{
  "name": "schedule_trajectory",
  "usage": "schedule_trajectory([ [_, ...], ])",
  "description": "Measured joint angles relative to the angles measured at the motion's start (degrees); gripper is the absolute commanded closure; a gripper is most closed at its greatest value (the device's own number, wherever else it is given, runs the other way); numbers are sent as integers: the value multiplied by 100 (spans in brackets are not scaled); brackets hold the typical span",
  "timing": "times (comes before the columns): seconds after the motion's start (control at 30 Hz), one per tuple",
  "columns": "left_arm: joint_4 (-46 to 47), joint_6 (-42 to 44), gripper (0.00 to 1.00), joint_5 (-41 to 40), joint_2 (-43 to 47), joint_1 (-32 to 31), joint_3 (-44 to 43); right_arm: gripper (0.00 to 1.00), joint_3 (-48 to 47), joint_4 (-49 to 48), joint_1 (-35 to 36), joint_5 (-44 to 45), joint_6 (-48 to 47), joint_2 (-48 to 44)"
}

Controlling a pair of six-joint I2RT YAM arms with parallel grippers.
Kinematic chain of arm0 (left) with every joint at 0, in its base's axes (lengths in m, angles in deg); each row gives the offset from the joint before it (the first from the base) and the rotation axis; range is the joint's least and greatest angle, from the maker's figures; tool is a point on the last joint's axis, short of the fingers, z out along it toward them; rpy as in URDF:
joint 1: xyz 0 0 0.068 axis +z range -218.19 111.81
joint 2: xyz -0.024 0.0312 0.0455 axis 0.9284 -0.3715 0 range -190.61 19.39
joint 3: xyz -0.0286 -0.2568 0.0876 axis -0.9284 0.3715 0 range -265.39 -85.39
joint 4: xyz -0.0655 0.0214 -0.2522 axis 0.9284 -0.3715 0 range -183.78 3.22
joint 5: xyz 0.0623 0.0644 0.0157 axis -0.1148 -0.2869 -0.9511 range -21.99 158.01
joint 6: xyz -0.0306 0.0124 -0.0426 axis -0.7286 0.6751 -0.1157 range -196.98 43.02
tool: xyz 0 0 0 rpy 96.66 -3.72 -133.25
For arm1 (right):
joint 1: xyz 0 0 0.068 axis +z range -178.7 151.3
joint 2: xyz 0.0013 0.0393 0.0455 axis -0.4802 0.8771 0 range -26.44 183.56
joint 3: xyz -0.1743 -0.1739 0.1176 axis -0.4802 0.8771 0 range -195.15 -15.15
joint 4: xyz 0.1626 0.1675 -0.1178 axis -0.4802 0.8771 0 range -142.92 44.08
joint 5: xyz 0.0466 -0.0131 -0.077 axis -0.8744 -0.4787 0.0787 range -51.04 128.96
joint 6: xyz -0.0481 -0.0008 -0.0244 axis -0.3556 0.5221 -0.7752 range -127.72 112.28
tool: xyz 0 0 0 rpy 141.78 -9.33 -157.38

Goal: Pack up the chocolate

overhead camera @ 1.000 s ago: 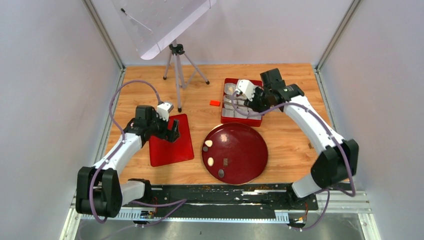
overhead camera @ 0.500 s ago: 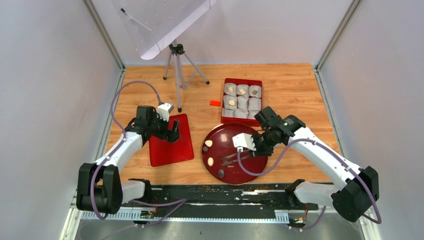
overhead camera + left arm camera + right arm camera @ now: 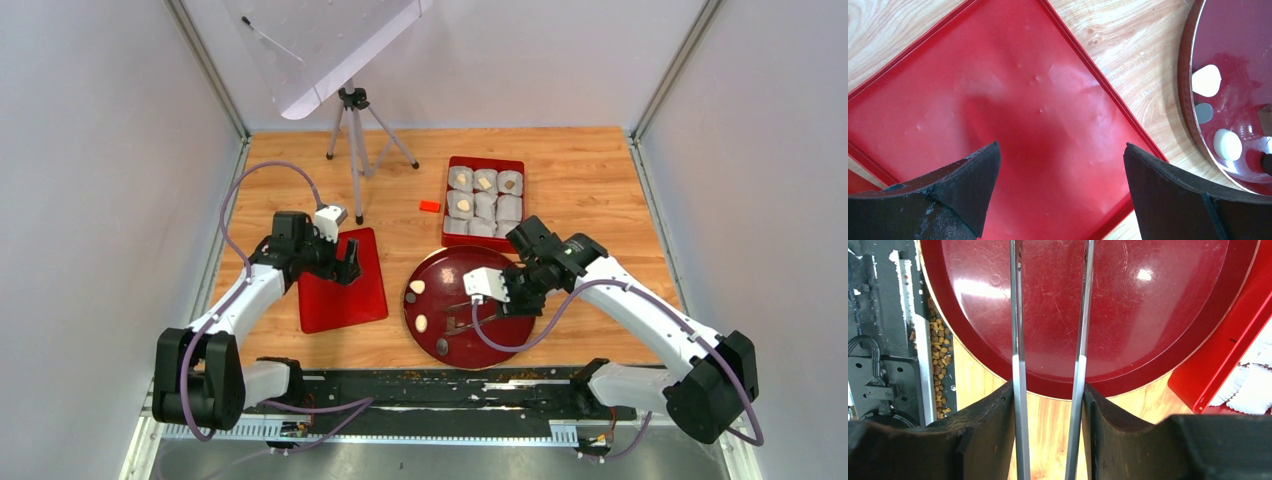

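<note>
The dark red round plate [image 3: 500,330] carries chocolate: two cream-white pieces [image 3: 417,287] [image 3: 421,323], a dull brown one [image 3: 410,297] and a dark oval [image 3: 442,346]. My right gripper [image 3: 503,297] is shut on metal tweezers [image 3: 468,312]. Their arms [image 3: 1018,330] reach over the plate [image 3: 1148,315], and their tips point toward a small dark piece at its middle. The red box [image 3: 448,205] holds paper cups, four with chocolate [image 3: 463,205]. My left gripper [image 3: 345,262] hangs open over the red lid [image 3: 335,300]. In the left wrist view it [image 3: 1060,150] is empty, above the lid [image 3: 998,90].
A small orange-red block [image 3: 429,206] lies left of the box. A tripod [image 3: 352,130] stands at the back with a tilted clear panel above it. Brown crumbs [image 3: 940,350] sit along the black rail at the near edge. The box corner [image 3: 1233,355] lies close to the plate.
My right arm swung from over the box down to the plate with the tweezers, then edged left, and the tweezer arms spread a little. The left arm has not moved.
</note>
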Motion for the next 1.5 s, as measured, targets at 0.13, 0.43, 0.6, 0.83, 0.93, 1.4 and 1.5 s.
schedule_trajectory([
  [0.13,2,-26,0,7,0,0,0,51,146,-212,2,125,157,-9],
  [0.43,2,-63,0,39,0,0,0,63,328,-407,2,214,293,-9],
  [0.6,4,-63,0,39,0,0,0,84,387,-420,2,236,321,-7],
  [0.83,7,-68,0,39,0,0,0,92,210,-345,2,306,411,9],
  [0.93,7,-68,0,39,0,0,0,94,-157,-339,-28,323,501,70],
  [1.4,9,-85,0,81,0,0,0,97,-1338,-627,-1484,-59,1213,772],
  [1.5,9,-87,0,85,0,0,0,97,-1611,-874,-1993,-122,1453,1058],
])
